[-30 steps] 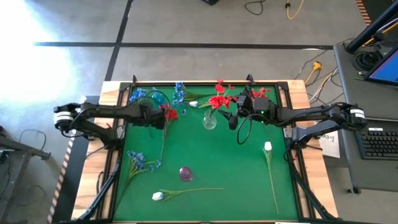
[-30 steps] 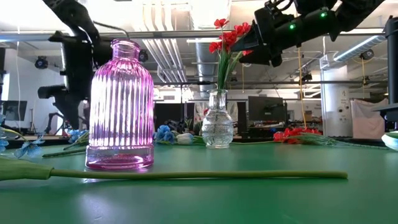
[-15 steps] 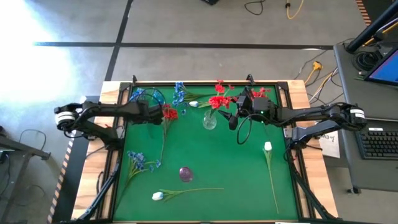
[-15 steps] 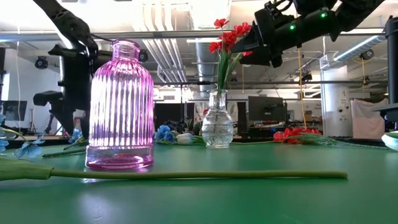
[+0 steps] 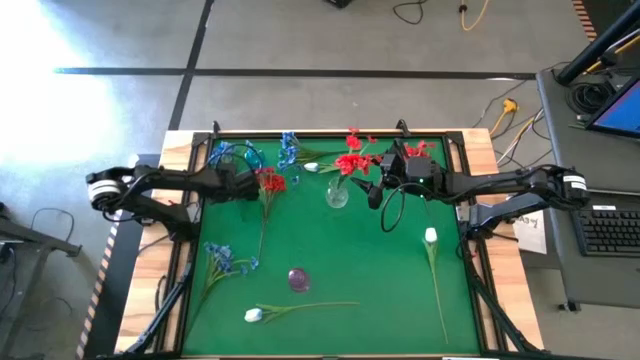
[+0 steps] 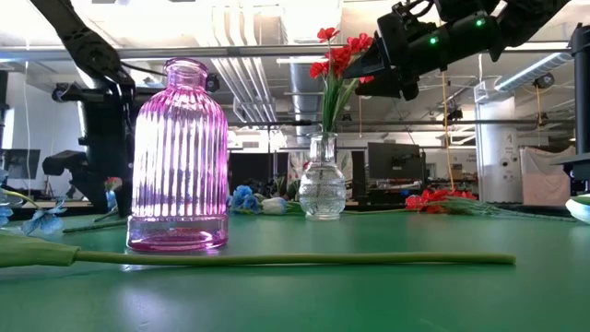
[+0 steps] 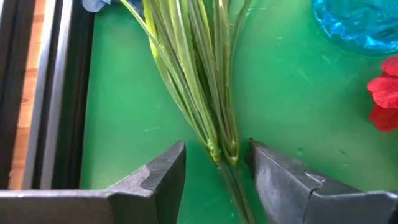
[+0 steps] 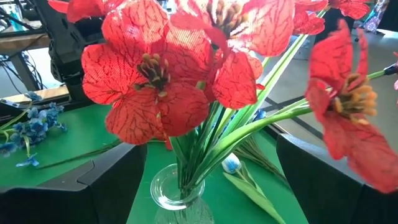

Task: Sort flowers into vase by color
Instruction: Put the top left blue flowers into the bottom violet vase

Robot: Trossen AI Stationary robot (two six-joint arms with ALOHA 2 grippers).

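Note:
My left gripper [image 5: 243, 183] is open and low over the far left part of the table. In its wrist view [image 7: 214, 155] the fingers stand on either side of a bundle of thin green stems [image 7: 205, 93] lying on the mat, without touching them. A red flower [image 5: 272, 181] lies just to its right, and a blue vase [image 5: 255, 158] stands beyond. My right gripper [image 5: 373, 186] is open beside the clear vase [image 5: 337, 193], which holds red flowers [image 8: 161, 74]. Its fingers [image 8: 211, 149] flank the stems above the vase mouth [image 8: 174, 190].
A pink ribbed vase [image 6: 180, 157] stands near the table's near edge. Beside it lie a white tulip [image 5: 253, 314] on a long stem and a blue spray [image 5: 225, 258]. Another white tulip [image 5: 431, 237] lies at the right. Blue sprays [image 5: 288, 150] and red flowers [image 5: 415, 150] lie along the far edge.
My left gripper has moved down and a little toward the table's left edge, away from the red flower, which has stayed on the mat. My right gripper has kept still by the clear vase.

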